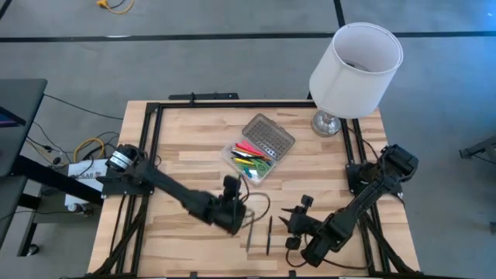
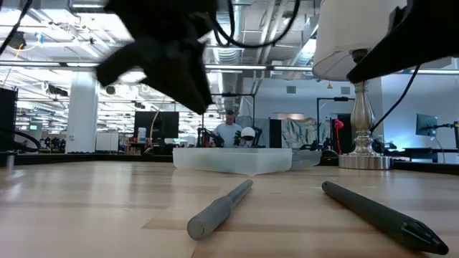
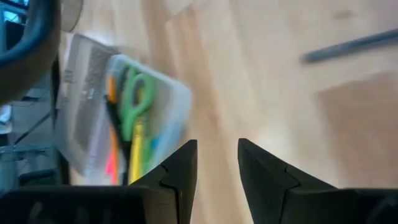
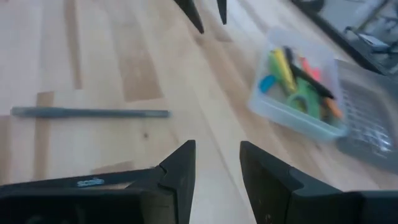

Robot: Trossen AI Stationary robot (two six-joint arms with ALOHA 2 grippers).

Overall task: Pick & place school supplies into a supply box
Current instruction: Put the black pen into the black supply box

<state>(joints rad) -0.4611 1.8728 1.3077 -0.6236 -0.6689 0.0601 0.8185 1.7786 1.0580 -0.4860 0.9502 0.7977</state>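
Observation:
The clear supply box (image 1: 249, 159) lies on the table's middle with its dotted grey lid (image 1: 269, 136) open toward the far side. Inside lie coloured pens and green-handled scissors (image 3: 134, 102). Two loose pens lie flat near the front edge: a grey one (image 1: 252, 231) and a dark one (image 1: 269, 235). My left gripper (image 1: 239, 223) hangs open above the wood, left of the grey pen, with nothing between its fingers (image 3: 217, 144). My right gripper (image 1: 288, 219) stands open to the right of the dark pen, also holding nothing (image 4: 217, 144).
A white lamp (image 1: 355, 66) stands at the far right corner, its base (image 1: 329, 122) on the table. A black frame (image 1: 147, 147) runs along the table's edges. In the low view the two pens (image 2: 219, 208) (image 2: 373, 211) lie in front of the box (image 2: 233, 159).

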